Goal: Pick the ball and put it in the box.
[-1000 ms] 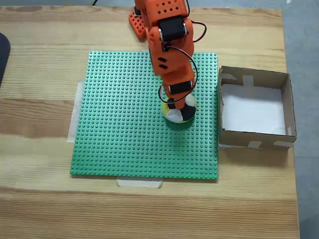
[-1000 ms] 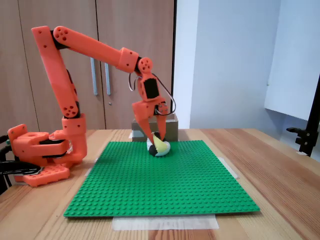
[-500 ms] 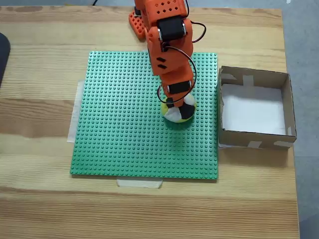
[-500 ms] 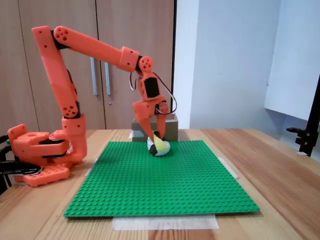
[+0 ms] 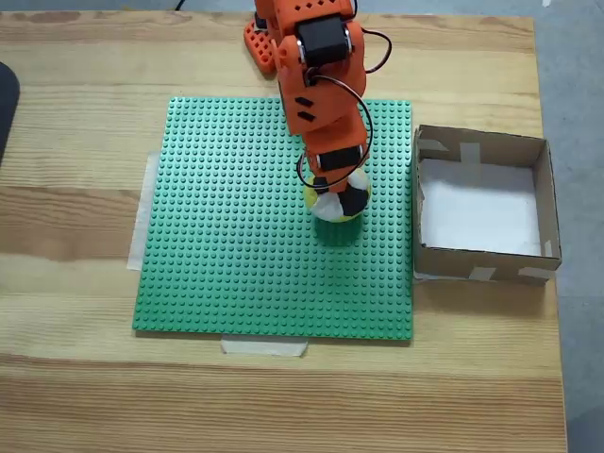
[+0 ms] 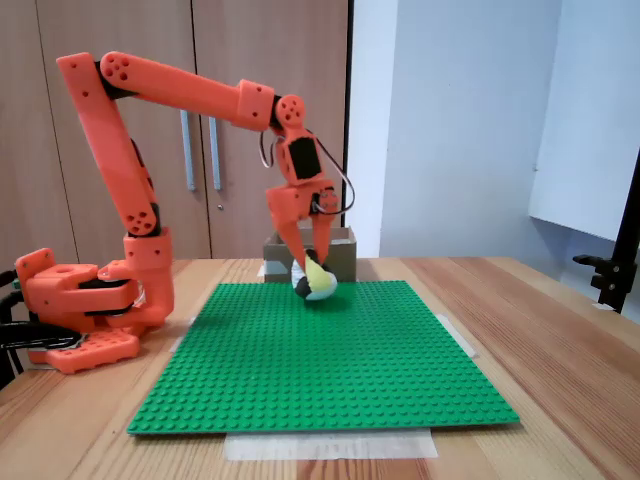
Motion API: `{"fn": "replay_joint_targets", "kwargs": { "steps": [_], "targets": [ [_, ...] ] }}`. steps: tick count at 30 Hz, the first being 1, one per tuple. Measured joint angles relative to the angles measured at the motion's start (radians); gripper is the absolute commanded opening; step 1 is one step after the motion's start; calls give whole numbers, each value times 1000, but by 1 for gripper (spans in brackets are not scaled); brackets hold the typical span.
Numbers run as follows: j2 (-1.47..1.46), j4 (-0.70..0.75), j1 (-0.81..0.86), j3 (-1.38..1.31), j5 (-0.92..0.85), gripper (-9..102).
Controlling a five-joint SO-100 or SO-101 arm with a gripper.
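The orange gripper (image 6: 312, 272) is shut on the ball (image 6: 317, 283), a small yellow, black and white ball that hangs a little above the green studded baseplate (image 6: 330, 360). From above, the ball (image 5: 338, 201) shows just below the gripper (image 5: 335, 192), right of the middle of the baseplate (image 5: 226, 236). The brown cardboard box (image 5: 543, 203) with its white bottom stands to the right of the plate, holding nothing. In the side view only part of the box (image 6: 340, 250) shows behind the gripper.
The arm's orange base (image 6: 85, 310) sits at the left of the side view, at the top of the overhead view (image 5: 262, 42). Pale tape strips (image 5: 264, 347) hold the plate to the wooden table (image 5: 85, 377). A dark object (image 5: 6, 99) lies at the left edge.
The gripper has risen with the ball held in it, lifting the ball off the green plate. The arm has stayed over the same spot.
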Motion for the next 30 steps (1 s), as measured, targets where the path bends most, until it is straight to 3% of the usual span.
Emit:
{"fn": "replay_joint_targets", "kwargs": {
  "steps": [10,30],
  "targets": [
    [0,67,-6,-155,11,-1],
    [0,196,-236,-497,29,-1]
  ]
}}
